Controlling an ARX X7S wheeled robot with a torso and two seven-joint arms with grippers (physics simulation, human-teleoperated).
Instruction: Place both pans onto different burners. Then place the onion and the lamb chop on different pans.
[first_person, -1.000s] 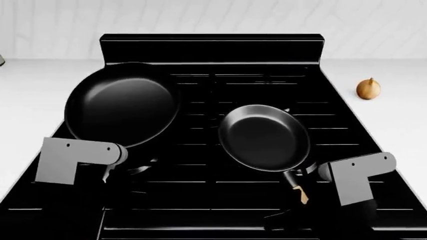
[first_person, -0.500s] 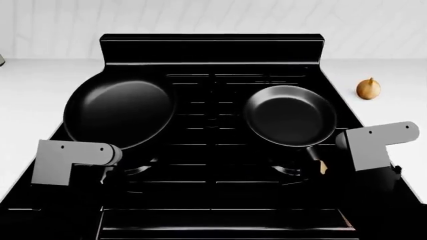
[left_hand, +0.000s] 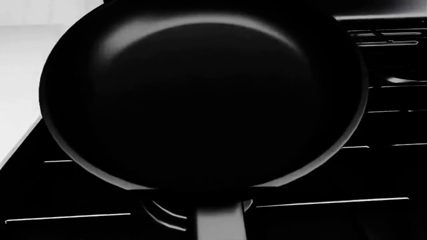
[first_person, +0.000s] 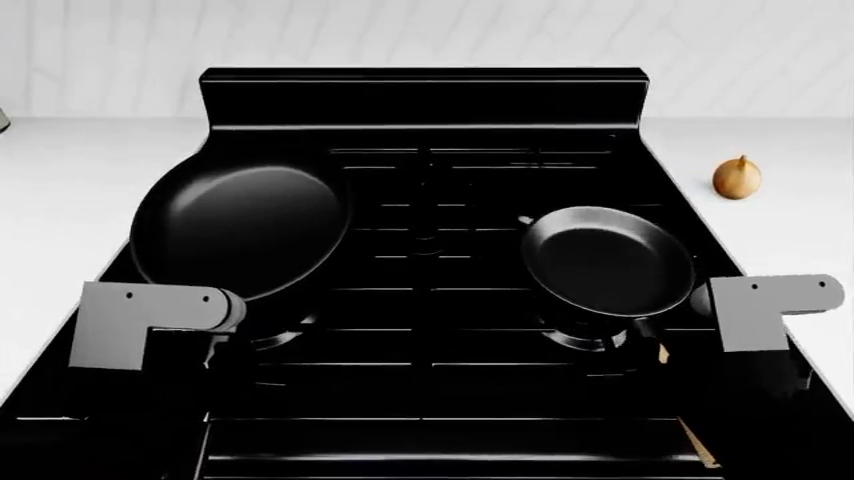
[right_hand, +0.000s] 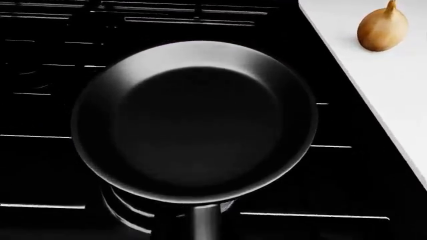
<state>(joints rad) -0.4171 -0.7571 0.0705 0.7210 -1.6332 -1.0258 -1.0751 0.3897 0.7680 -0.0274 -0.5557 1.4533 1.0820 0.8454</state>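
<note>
The large black pan (first_person: 240, 235) with the black handle hangs tilted over the stove's left side. My left gripper (first_person: 220, 342) is shut on its handle (left_hand: 220, 225). The pan fills the left wrist view (left_hand: 200, 95), above a burner ring (left_hand: 160, 215). The smaller black pan (first_person: 610, 262) has a wooden handle (first_person: 662, 352), and my right gripper (first_person: 657, 338) is shut on it. It sits over the front right burner (first_person: 583, 338), also seen in the right wrist view (right_hand: 193, 120). The onion (first_person: 737, 177) lies on the white counter to the right (right_hand: 382, 30). The lamb chop is out of view.
The black stove (first_person: 427, 390) has iron grates and a raised back panel (first_person: 420, 95). White counter (first_person: 60, 190) runs along both sides, with a white wall behind. The stove's right edge (right_hand: 333, 65) runs between the small pan and the onion.
My right arm carried the small pan from the stove's middle to the right, over the front right burner. The large pan and the left arm have barely moved.
</note>
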